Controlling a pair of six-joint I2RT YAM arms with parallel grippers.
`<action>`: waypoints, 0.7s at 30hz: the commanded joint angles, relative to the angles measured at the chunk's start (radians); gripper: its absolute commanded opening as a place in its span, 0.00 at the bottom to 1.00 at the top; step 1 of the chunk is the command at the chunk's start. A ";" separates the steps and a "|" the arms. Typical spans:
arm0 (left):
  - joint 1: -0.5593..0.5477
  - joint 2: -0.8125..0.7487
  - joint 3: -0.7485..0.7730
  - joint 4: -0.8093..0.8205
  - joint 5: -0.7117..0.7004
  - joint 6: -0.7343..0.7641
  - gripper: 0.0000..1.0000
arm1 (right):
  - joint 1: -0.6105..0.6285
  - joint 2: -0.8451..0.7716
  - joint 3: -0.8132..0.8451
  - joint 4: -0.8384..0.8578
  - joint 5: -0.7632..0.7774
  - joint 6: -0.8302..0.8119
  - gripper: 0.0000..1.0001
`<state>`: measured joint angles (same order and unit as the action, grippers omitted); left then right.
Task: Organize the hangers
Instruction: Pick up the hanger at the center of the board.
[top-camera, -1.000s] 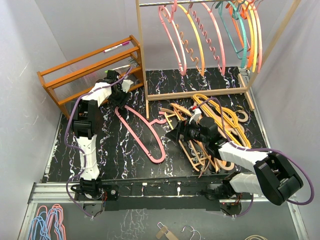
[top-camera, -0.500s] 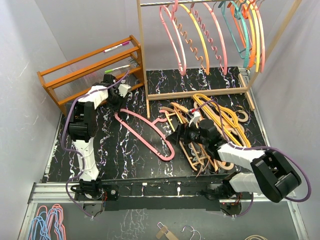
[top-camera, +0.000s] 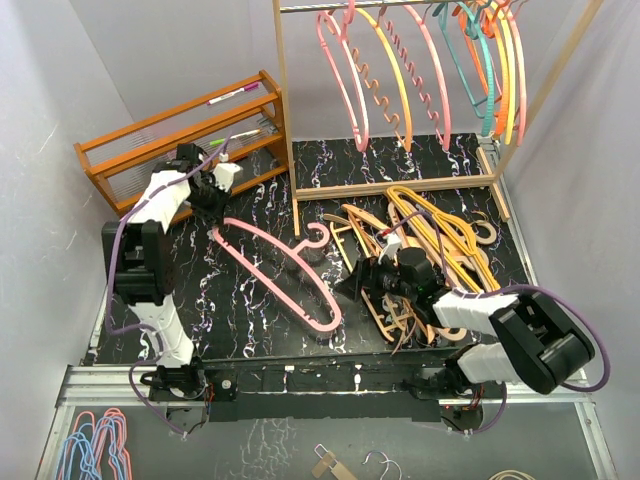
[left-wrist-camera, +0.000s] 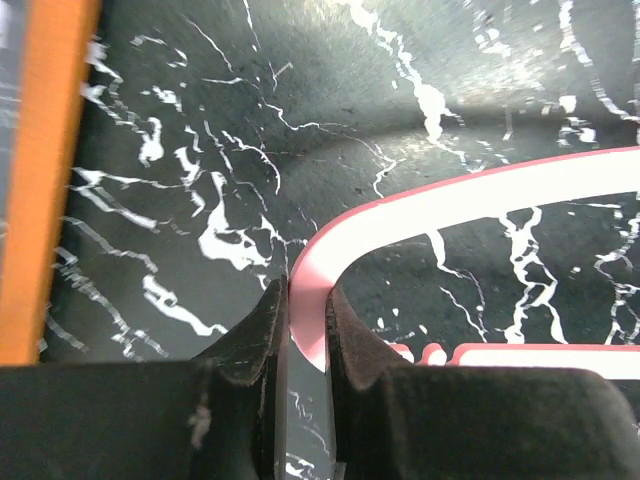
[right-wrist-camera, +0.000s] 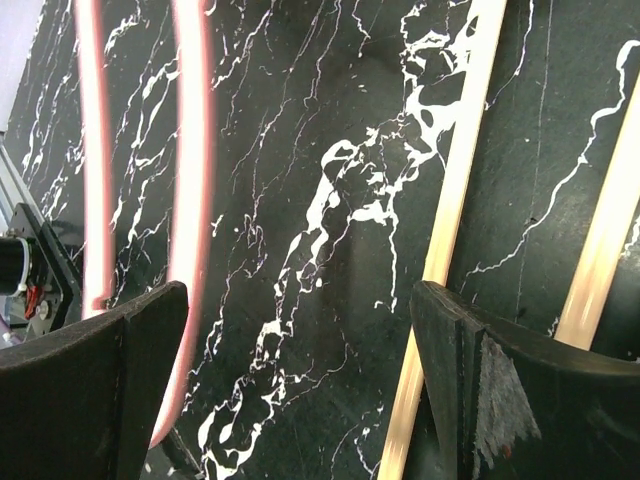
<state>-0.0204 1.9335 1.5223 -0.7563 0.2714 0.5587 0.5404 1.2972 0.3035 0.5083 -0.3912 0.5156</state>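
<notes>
The left gripper (left-wrist-camera: 306, 320) sits far left by the rack (top-camera: 170, 116), and from above its fingertips are hidden under its own body. The left wrist view shows the jaws clamped on a rounded corner of the pink hanger (left-wrist-camera: 480, 195). That hanger is held up off the table (top-camera: 230, 310), running near and right, with most of it cut off in that view.

The right gripper (right-wrist-camera: 295, 330) is low over the table with its jaws wide apart and holds nothing. It is between the pink hanger and the pile (top-camera: 430, 235) of yellow and wooden hangers at right. Its arm covers part of the pile. Tan bars (right-wrist-camera: 455, 190) cross its wrist view, their ends out of frame.

More hangers (top-camera: 510, 90) hang in the frame (top-camera: 285, 120) at the far side, their hooks partly cropped. Wire hangers (top-camera: 95, 445) at the near left are cut off. Any print on the pen (top-camera: 233, 96) on the rack is too small to read.
</notes>
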 joint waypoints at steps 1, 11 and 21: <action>0.007 -0.148 0.012 -0.050 0.087 0.007 0.00 | -0.003 0.078 0.082 0.087 -0.032 -0.013 0.98; 0.022 -0.160 -0.001 -0.048 0.097 0.000 0.00 | -0.002 0.283 0.116 0.427 -0.330 0.264 0.99; 0.031 -0.178 0.020 -0.041 0.110 -0.019 0.00 | -0.080 0.137 -0.025 0.416 -0.135 0.361 0.99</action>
<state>0.0013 1.7935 1.5219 -0.7860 0.3393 0.5606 0.5125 1.5116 0.3435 0.8337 -0.6132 0.7914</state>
